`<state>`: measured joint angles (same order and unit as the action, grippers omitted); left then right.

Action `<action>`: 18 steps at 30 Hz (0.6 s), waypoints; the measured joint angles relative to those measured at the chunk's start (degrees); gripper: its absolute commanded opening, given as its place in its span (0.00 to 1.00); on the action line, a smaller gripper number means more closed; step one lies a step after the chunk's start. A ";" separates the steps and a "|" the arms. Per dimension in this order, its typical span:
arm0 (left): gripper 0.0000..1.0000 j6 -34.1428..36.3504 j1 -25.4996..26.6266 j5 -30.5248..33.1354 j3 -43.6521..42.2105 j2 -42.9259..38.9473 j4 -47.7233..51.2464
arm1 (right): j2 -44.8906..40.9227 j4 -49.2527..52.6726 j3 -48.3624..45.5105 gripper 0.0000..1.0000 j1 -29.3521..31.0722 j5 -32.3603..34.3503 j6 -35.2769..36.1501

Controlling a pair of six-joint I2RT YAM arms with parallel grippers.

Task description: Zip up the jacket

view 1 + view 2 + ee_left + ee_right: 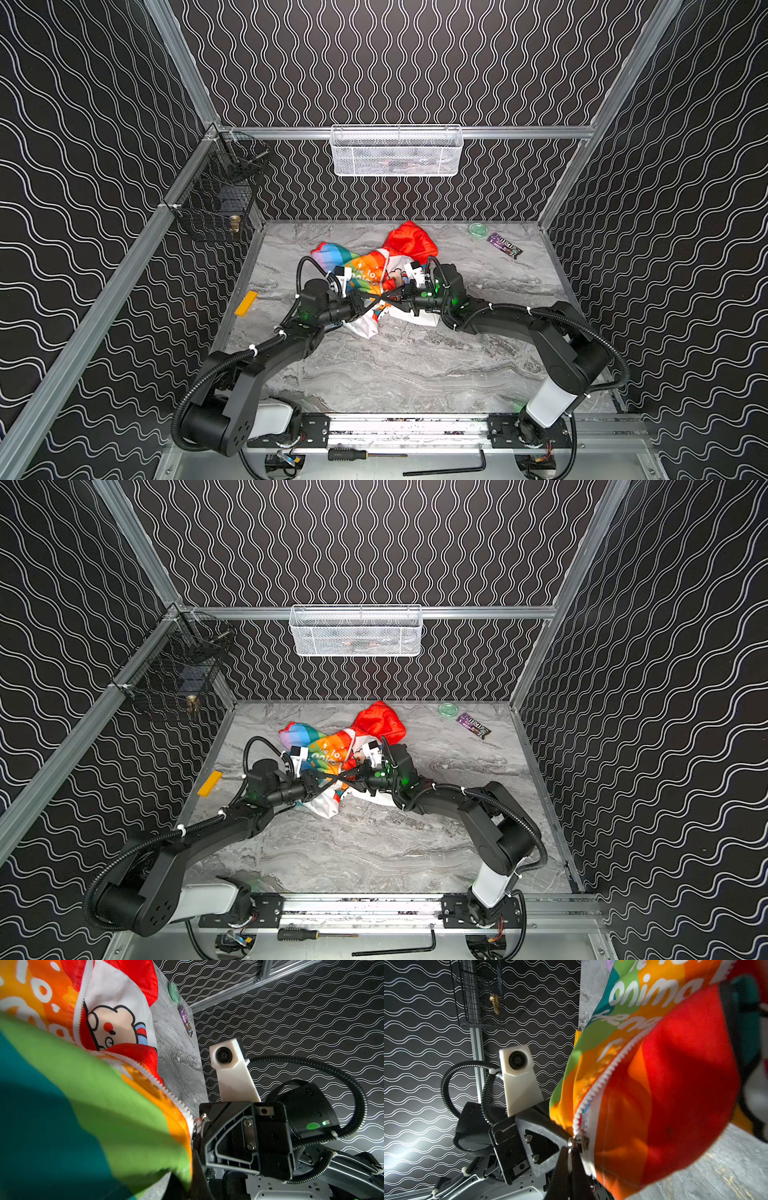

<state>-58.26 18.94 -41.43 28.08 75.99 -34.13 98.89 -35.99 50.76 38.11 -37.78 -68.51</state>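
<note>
Jamming looms: with the small rainbow-striped child's jacket (365, 272) bunched on the grey marbled counter (415, 374), left gripper (568, 1144) jaws clamped on its fabric and right gripper (202, 1126) jaws on the metal zip slider (580, 1140), slack cloth may snag the white teeth (608, 1072).

L hand (376, 302) clamped, R hand (392, 296) clamped, tips crossing, arms angled inward

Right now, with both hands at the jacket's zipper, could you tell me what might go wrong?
The left hand and right hand are shut almost tip to tip at the metal zipper slider, so they may collide. The small rainbow-striped red-hooded jacket lies crumpled, so loose red fabric could snag in the white zipper teeth.
</note>
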 measured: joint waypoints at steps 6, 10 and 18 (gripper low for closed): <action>0.00 0.13 0.00 -0.70 -0.13 0.26 0.11 | 0.98 -2.32 -0.15 0.00 -0.68 -0.98 -2.38; 0.00 0.13 -0.02 -0.92 -0.35 0.24 0.35 | 1.84 -4.66 -0.39 0.00 -0.76 -1.55 -4.24; 0.00 -1.60 -0.02 -1.36 -1.16 0.92 -3.41 | 2.60 -8.94 -1.03 0.00 -0.72 -1.73 -6.97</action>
<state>-59.86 18.92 -42.78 26.92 76.90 -37.54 101.49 -44.93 49.74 37.39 -39.51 -75.48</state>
